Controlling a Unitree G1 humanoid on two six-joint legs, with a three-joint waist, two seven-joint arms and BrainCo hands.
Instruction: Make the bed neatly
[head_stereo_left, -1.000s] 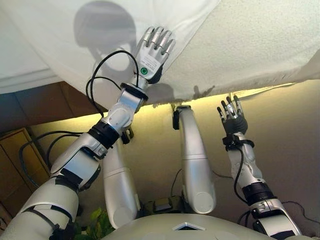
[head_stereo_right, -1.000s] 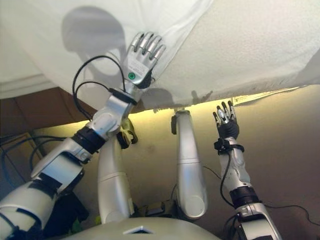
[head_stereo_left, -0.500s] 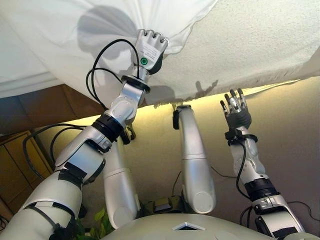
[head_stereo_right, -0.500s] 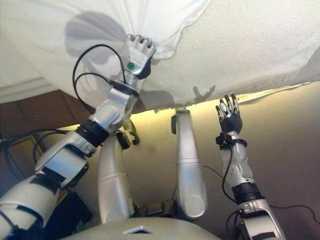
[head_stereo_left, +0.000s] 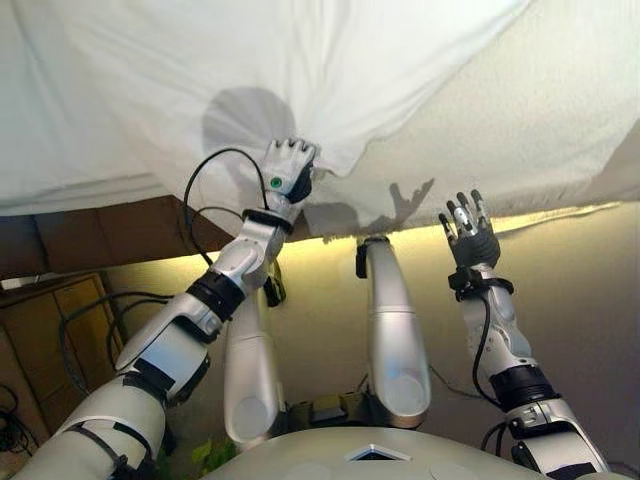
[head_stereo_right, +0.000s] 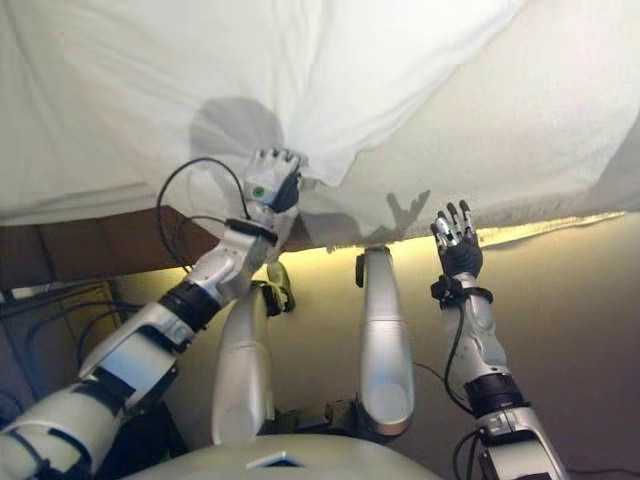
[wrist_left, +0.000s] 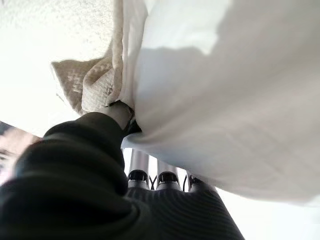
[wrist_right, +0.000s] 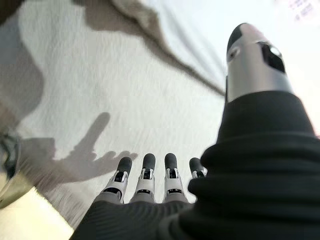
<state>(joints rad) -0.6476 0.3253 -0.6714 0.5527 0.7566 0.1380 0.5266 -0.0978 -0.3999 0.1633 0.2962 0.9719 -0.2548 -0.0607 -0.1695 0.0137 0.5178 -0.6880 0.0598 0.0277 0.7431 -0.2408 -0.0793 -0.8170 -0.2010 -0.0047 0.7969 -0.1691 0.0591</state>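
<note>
Left hand (head_stereo_left: 287, 172) sits at the near edge of the bed, fingers curled tight into a bunched corner of the white sheet (head_stereo_left: 300, 70); the sheet fans away far and left from that fist, over the cream textured blanket (head_stereo_left: 520, 110). Right hand (head_stereo_left: 470, 235) hangs just short of the blanket's near hem, fingers straight and spread, holding nothing. Left hand is plainly the nearer to the sheet.

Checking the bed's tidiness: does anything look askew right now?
Yes. The white sheet is bunched into a gathered point where the left robot hand grips it, leaving the textured blanket uncovered. The right robot hand hangs open, touching nothing.
</note>
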